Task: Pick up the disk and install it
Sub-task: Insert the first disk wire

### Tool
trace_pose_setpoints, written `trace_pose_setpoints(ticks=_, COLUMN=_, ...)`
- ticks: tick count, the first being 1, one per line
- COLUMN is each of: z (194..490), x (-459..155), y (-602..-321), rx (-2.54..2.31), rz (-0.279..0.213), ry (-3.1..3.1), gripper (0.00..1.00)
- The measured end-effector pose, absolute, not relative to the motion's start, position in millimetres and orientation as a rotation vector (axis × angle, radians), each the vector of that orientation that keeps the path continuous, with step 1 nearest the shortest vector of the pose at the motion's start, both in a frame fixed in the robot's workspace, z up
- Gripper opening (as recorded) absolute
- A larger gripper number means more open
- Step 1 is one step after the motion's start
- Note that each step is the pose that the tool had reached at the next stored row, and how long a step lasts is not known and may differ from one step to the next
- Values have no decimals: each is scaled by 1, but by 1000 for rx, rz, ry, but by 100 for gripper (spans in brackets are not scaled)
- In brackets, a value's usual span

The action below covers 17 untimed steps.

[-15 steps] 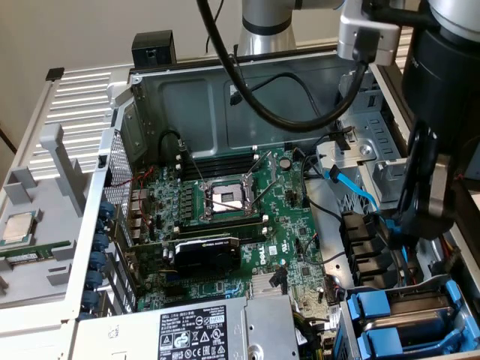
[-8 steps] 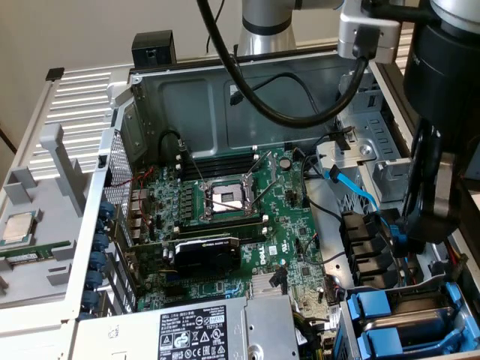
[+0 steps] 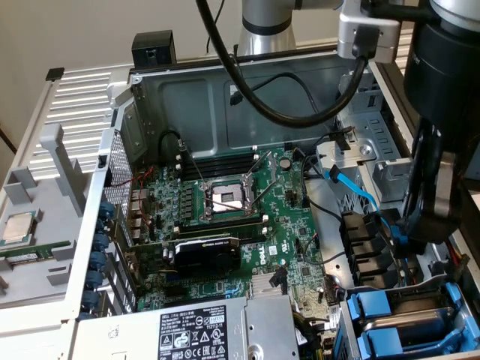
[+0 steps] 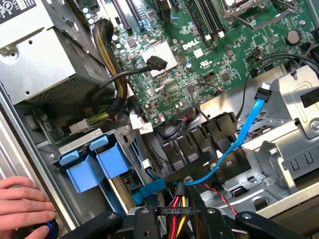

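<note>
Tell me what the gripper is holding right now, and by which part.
It cannot be told. The gripper is low inside the computer case beside the blue cable, and any grip there is hidden.

In the exterior view, the open computer case (image 3: 187,90) shows its green motherboard (image 3: 292,217), with the processor socket (image 3: 225,199) mid-board. The black graphics card (image 3: 202,255) lies at the socket's 6 o'clock, and the labelled power supply (image 3: 225,330) lies beyond it. A blue data cable (image 4: 249,122) runs at 3 o'clock. At 9 o'clock, a square silver processor chip (image 3: 16,227) rests on the grey side panel (image 3: 45,289).
</note>
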<state>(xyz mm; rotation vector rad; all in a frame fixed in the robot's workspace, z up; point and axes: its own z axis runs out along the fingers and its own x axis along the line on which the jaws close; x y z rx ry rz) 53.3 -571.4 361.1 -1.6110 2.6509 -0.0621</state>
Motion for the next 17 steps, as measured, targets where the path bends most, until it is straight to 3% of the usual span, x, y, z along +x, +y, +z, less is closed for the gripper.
trace_pose_setpoints(ticks=6, z=361, x=52, y=-571, rx=-1611, rz=-62, ry=2650, gripper=36)
trace_pose_setpoints(ticks=9, z=364, x=52, y=-571, rx=-1611, rz=-64, ry=2650, gripper=49)
trace_pose_setpoints(ticks=17, z=395, x=52, y=-579, rx=-1611, rz=-65, ry=2651, gripper=49)
